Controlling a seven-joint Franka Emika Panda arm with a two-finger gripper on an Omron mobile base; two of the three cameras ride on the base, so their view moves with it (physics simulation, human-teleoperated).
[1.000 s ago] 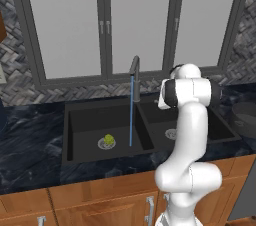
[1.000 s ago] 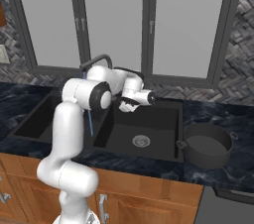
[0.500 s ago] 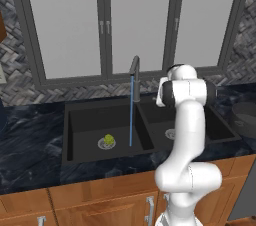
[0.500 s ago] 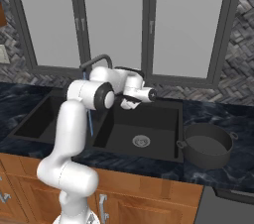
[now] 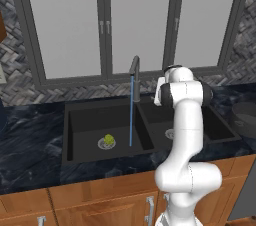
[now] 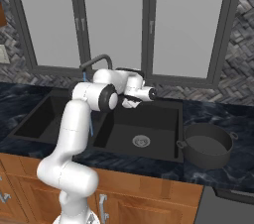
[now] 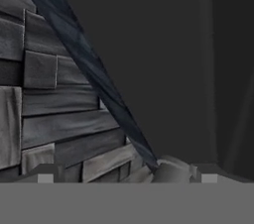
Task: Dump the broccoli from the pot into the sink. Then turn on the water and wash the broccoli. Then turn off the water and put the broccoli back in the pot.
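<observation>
The broccoli point(image 5: 107, 141) is a small yellow-green lump lying on the drain of the sink's left basin. A thin blue stream of water point(image 5: 131, 112) falls from the grey gooseneck faucet point(image 5: 135, 66) into that basin, just right of the broccoli. The black double sink point(image 5: 85, 120) is set into the dark counter. My gripper point(image 6: 150, 93) hovers open and empty over the back of the right basin, right of the faucet. In the hand view its fingertips point(image 7: 44, 177) stand wide apart, facing the tiled backsplash. The dark grey pot point(image 6: 206, 143) stands on the counter right of the sink.
A grey herringbone backsplash point(image 5: 60, 92) and tall windows point(image 5: 135, 20) rise behind the sink. The right basin point(image 6: 149, 124) holds nothing but its silver drain point(image 6: 141, 140). Wooden cabinets point(image 5: 100, 200) run below the dark marble counter point(image 5: 30, 140).
The hand has shifted slightly up and toward the faucet. The water keeps running and the broccoli has not moved.
</observation>
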